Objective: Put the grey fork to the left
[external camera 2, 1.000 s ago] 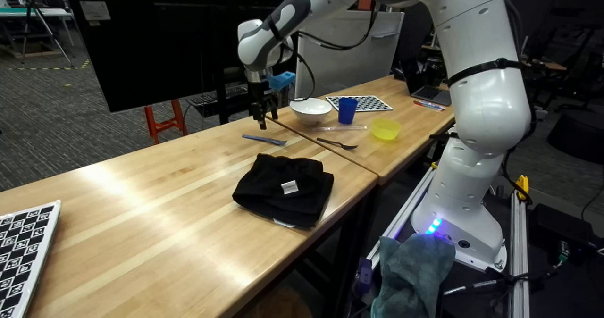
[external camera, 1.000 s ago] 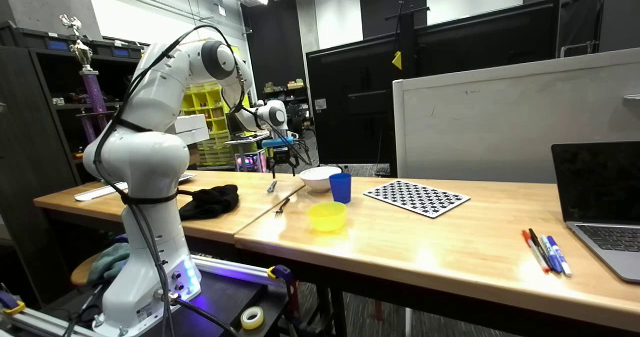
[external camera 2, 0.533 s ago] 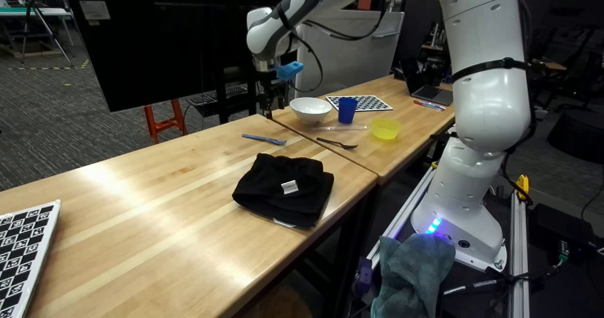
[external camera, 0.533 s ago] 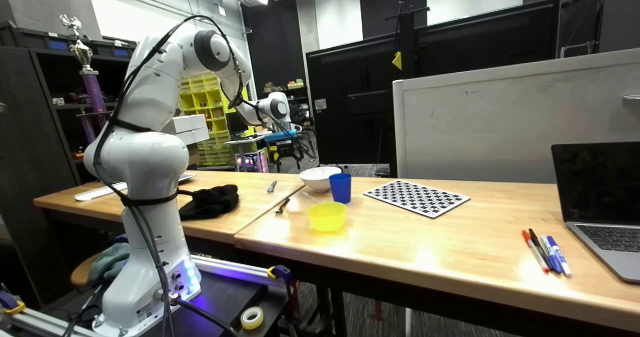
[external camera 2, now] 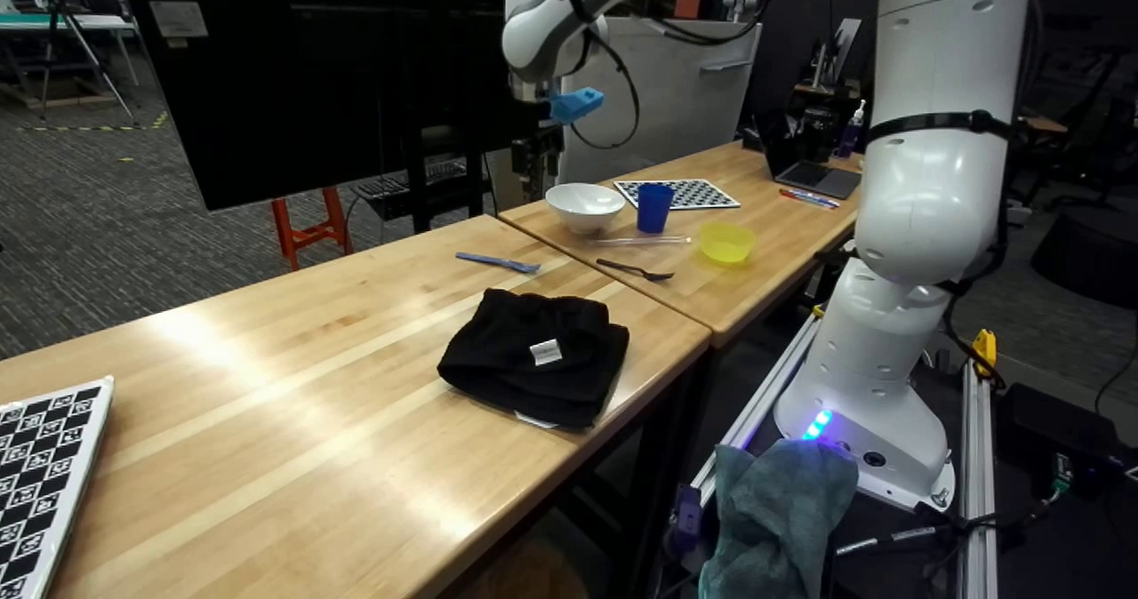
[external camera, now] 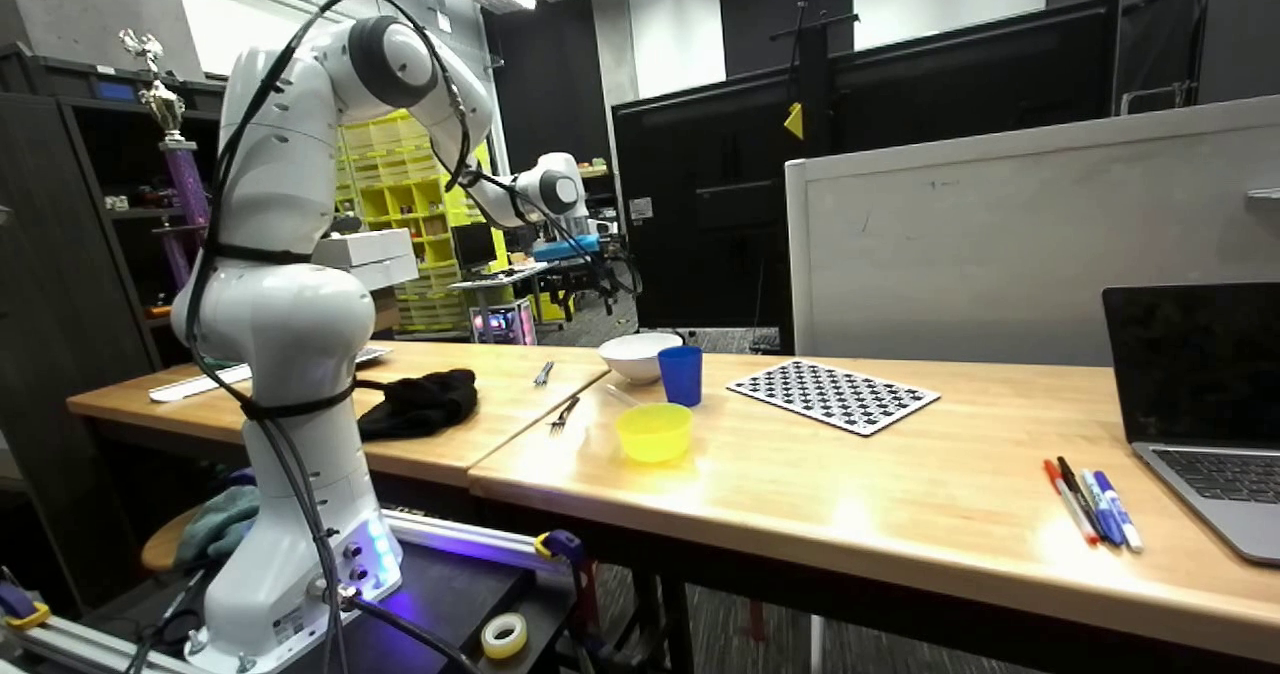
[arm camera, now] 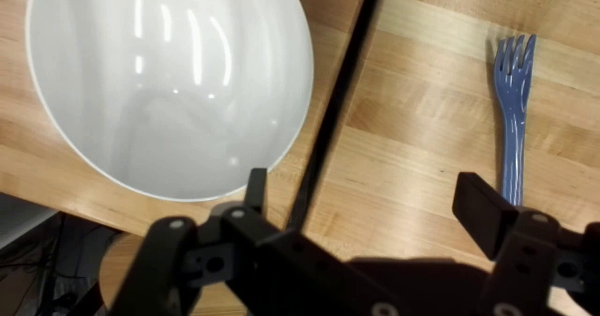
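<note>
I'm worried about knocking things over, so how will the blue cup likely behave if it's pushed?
The blue cup may tip if pushed high up, being taller than wide and slightly narrower at its base. It could roll once over, given its round wall. Its plastic look suggests it's light.

Busy stuff on the longer-stocked pale wooden table: white bowl, blue cup just beside it, a slim clear stick lying near both, then the yellow bowl, the dark grey fork down by the narrow dark gap, a checkered board flat on the wood, and four pens right next to the laptop. Across that gap, the neighbouring wooden table carries a blue fork, a black cloth folded near the edge, and, well apart, a second checkered board, only partly in view!
</note>
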You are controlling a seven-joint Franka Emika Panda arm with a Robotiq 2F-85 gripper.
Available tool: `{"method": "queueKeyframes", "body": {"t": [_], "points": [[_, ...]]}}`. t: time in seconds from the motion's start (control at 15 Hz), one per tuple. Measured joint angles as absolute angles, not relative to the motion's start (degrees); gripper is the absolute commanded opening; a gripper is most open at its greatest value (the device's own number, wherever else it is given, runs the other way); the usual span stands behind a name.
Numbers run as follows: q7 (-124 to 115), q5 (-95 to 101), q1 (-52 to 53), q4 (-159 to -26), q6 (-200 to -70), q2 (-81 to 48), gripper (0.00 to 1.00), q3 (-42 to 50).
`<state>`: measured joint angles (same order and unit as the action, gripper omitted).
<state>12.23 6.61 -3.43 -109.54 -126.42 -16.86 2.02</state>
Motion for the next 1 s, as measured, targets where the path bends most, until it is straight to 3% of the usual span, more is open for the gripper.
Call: {"method": "queueKeyframes", "body": {"t": [1.0], "points": [[11.3,0.0,-5.6,-124.5,-122.8,8.2,1.00,6.4]]}}
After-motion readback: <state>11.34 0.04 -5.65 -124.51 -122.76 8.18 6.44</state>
